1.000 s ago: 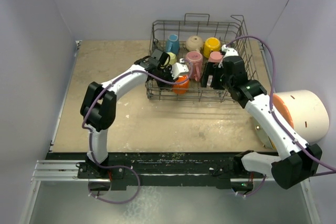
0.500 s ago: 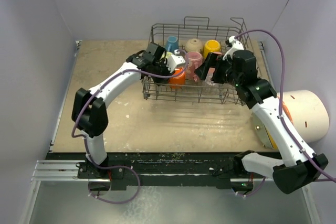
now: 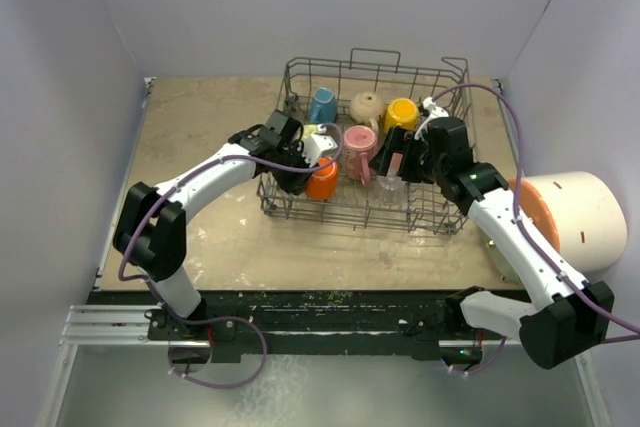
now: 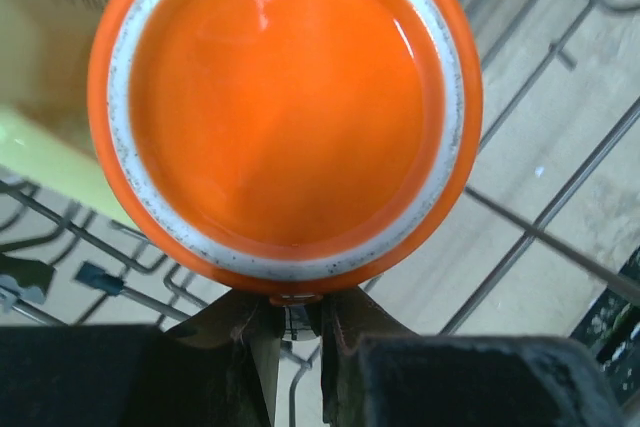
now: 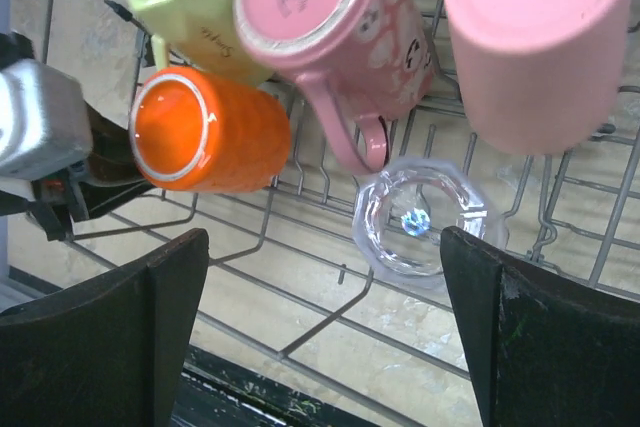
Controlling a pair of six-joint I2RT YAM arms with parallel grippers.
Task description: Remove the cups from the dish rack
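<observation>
Left gripper [image 4: 295, 332] is pinched almost closed on the lower edge of the orange cup [image 4: 285, 107], low left inside the dish rack [image 3: 350, 215] at upper centre of the top view. Right gripper [image 5: 320, 247] gapes wide and holds nothing, with the clear glass [image 5: 420, 222] showing between its fingers.

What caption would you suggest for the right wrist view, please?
Open right fingers frame a clear glass beside orange cup and pink mug in dish rack.
</observation>
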